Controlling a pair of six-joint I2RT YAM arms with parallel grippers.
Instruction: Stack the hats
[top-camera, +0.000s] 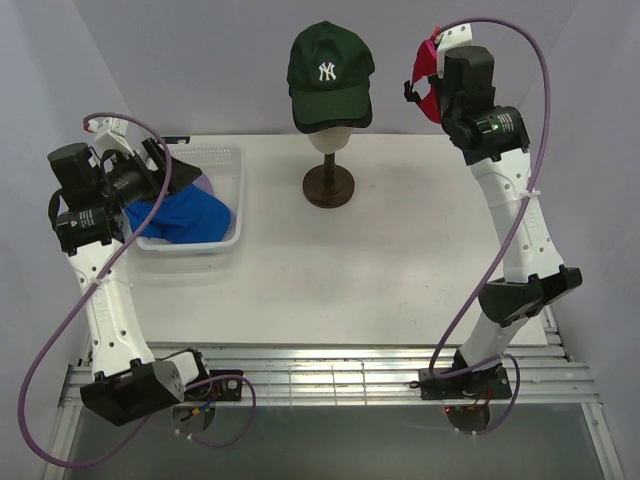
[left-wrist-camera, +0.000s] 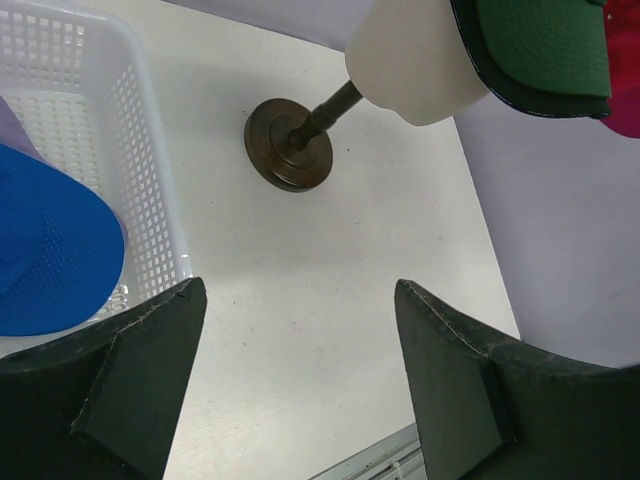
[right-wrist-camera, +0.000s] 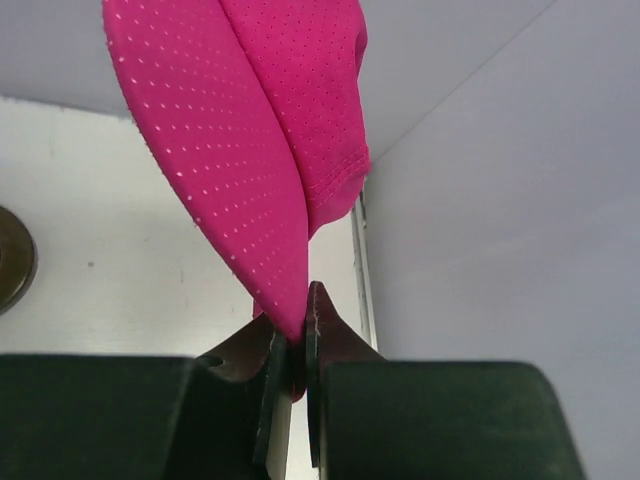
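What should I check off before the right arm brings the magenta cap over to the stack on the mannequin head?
1. Grip: right gripper shut on magenta cap: ok.
2. Clearance: magenta cap lifted off table: ok.
3. Stack: green cap seated over black cap on mannequin head: ok.
4. Path: left gripper open, empty, over by basket: ok.
5. Orientation: magenta cap's opening toward stack: cannot tell.

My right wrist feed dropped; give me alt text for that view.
The right gripper is shut on the edge of the magenta hat, whose perforated fabric rises through the middle of the view. Behind are the white table, a sliver of the dark stand base at left, and a pale wall at right.
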